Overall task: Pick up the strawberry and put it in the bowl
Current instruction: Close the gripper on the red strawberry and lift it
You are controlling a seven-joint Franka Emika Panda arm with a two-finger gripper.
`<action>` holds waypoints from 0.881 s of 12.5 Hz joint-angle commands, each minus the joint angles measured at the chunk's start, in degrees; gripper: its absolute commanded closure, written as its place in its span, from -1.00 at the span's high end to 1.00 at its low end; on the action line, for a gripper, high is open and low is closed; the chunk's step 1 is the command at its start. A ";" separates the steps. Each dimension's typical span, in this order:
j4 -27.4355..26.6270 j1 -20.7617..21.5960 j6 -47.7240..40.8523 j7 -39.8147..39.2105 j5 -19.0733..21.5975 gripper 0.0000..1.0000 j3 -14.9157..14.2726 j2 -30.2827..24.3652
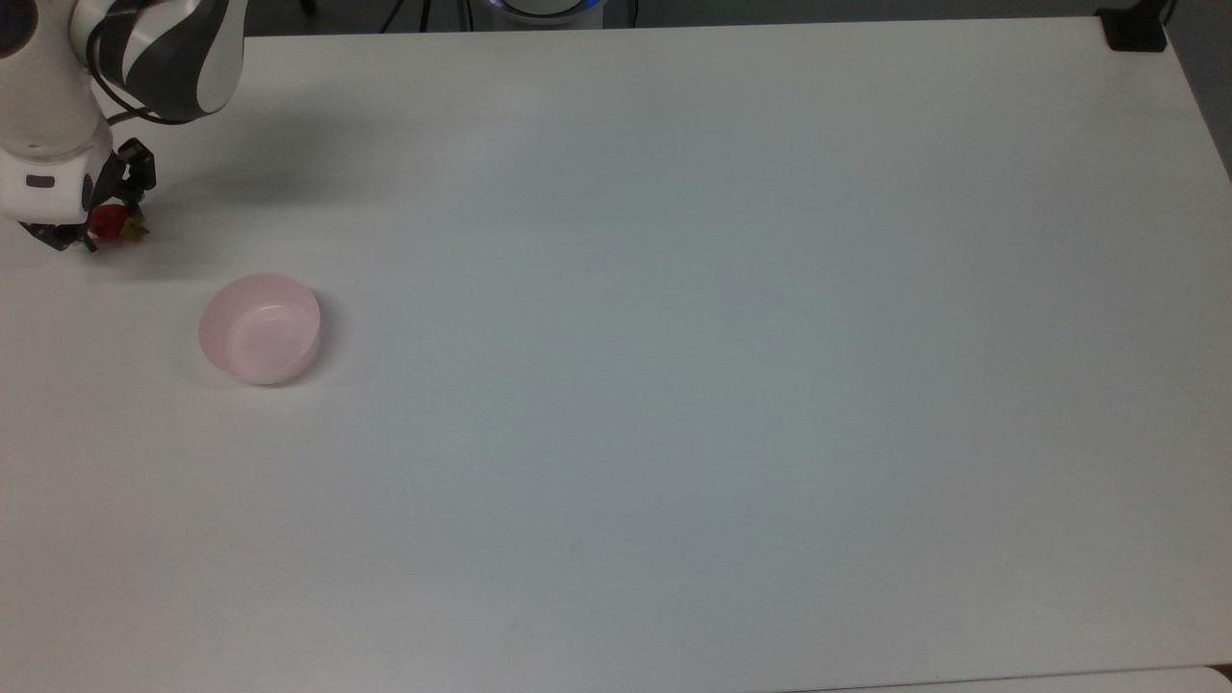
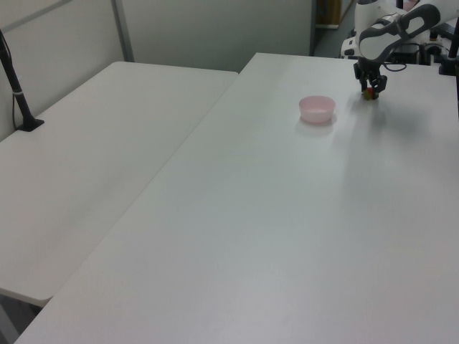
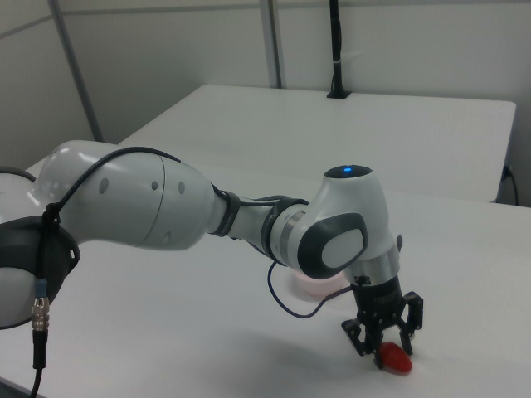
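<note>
I see the strawberry [image 3: 393, 358] – small, shiny and red, with a bit of green showing at one end in the top view. It sits on the white table [image 1: 674, 337], right between the two fingers of my gripper [image 3: 383, 340], which are closing around it. The pink bowl [image 1: 260, 328] waits nearby – empty.

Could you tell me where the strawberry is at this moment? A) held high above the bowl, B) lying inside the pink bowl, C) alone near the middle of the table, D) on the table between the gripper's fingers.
D: the strawberry lies low at the table between the fingers of the gripper, while the bowl stands apart with nothing in it.
</note>
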 commanded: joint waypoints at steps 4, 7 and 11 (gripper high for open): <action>-2.05 -0.22 -1.78 3.57 -0.21 -0.09 1.16 -1.85; -1.53 -0.22 -4.33 4.09 0.31 -0.16 1.25 -2.46; 2.24 0.04 -9.07 8.21 4.96 -0.14 3.09 -4.22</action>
